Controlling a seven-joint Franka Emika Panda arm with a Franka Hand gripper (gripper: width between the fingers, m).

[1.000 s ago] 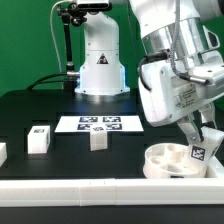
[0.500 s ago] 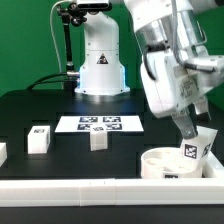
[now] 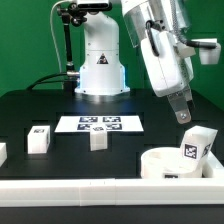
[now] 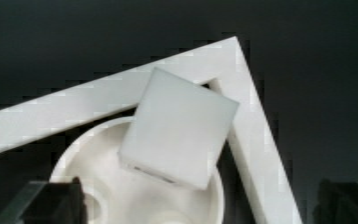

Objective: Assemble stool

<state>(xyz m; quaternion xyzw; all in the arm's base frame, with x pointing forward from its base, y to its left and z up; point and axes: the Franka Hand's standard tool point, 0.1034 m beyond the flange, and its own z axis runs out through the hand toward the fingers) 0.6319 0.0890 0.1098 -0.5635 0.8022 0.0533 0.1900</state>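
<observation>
Behind the black worktop (image 3: 40,105) is a green wall. The gripper (image 3: 182,113) hangs up high with its fingers apart, holding nothing. One leg block (image 3: 199,145) stands in the round seat (image 3: 160,168), leaning a little, likely sitting in a socket. Two other leg blocks (image 3: 39,139) (image 3: 98,139) wait near the marker board (image 3: 100,124).

Wide exterior; wrist close over seat (image 3: 158,168)

The gripper (image 3: 182,114) has let go of the leg block (image 3: 200,143) and risen, drifting toward the exterior view's left; it now hangs clear above the seat (image 3: 153,168), jaws apart. The leg block, clamped between the fingers half a second ago, now stands unheld in the seat, leaning, a little more upright than before
</observation>
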